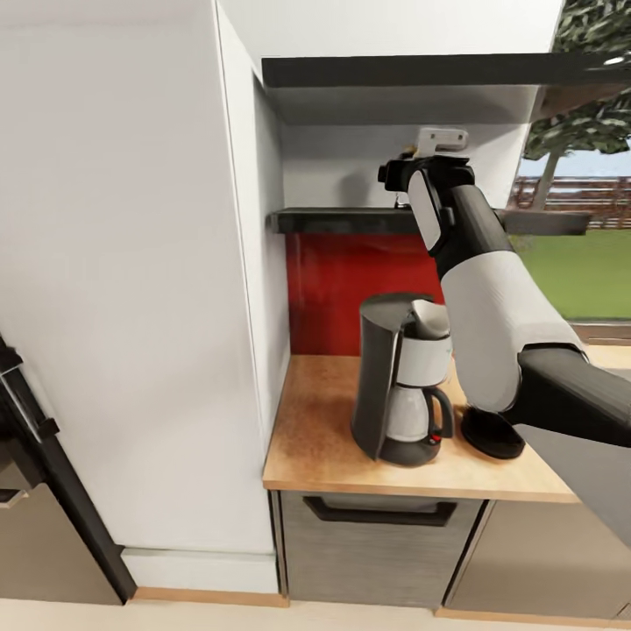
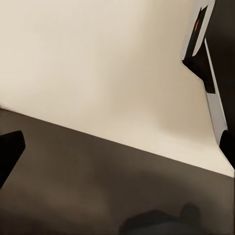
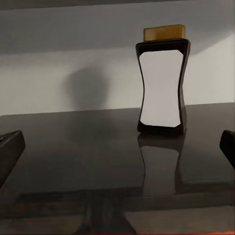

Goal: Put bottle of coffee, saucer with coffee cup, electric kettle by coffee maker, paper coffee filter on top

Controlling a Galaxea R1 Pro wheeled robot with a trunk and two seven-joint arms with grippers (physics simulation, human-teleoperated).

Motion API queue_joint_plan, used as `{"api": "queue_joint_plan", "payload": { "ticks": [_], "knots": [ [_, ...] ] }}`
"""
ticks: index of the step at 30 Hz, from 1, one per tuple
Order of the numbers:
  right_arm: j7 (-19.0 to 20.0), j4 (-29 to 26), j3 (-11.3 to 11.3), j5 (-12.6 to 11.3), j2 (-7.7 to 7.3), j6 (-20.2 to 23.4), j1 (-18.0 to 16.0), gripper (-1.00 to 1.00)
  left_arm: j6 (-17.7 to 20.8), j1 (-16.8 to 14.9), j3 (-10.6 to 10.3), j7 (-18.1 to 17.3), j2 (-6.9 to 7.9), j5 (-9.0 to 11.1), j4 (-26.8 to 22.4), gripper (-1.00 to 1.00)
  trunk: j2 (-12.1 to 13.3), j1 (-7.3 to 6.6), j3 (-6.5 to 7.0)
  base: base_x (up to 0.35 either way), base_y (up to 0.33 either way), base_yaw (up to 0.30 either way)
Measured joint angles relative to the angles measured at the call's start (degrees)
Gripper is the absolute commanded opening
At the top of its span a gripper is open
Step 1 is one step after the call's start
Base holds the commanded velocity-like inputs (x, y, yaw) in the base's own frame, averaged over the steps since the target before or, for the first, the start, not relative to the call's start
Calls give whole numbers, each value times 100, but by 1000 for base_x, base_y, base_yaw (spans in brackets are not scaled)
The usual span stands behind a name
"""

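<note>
Standing upright on the dark kitchen shelf (image 3: 98,147), the bottle of coffee (image 3: 162,81) is a waisted dark jar with a pale label and an amber lid. Its long axis runs straight up, and its base sits flat on the glossy shelf board, which mirrors it. Seen along the right gripper (image 3: 117,147), the bottle lies ahead of the fingers and off toward one fingertip rather than centred between them — well apart from both, with bare shelf between. The two dark fingertips show at the far edges of the right wrist view, spread wide and holding nothing, so the gripper is released.

In the head view the right arm is raised to shelf height, its wrist (image 1: 425,171) level with the shelf edge; the bottle itself is hidden behind it there. Below the gripper, the coffee maker (image 1: 403,386) stands on the wooden countertop (image 1: 315,438), with a dark round item beside it, partly covered by the arm — what it is I cannot tell.

The right arm is clearly the nearer one. The left gripper (image 2: 117,142) hangs low, facing a pale surface; its fingertips sit wide apart and empty.

By my judgement, the coming move needs a sideways shift to centre the bottle, then a straight reach forward.
</note>
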Motion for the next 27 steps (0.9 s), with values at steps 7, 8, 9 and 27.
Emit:
{"api": "queue_joint_plan", "payload": {
  "ticks": [7, 8, 9, 27],
  "knots": [
    [0, 9, 0, 11, 0, -8, 1, 100, 173, -2, 0, 1, 7, 0, 6, 100, 0, 0, 0, 334, 0, 0],
    [0, 7, 0, 12, 0, -8, 1, 100, 173, 0, 0, 1, 8, 0, 6, 100, 0, 0, 0, 336, 0, 0],
    [-1, 4, 0, 12, 0, -9, 1, 100, 173, 1, 0, 1, 8, 0, 6, 100, 0, 0, 0, 336, 0, 0],
    [-11, -7, 0, 44, 0, -9, 1, 100, 181, 7, 0, 2, 4, 0, 6, 100, 1, 3, 0, 182, 0, 0]
  ]
}}
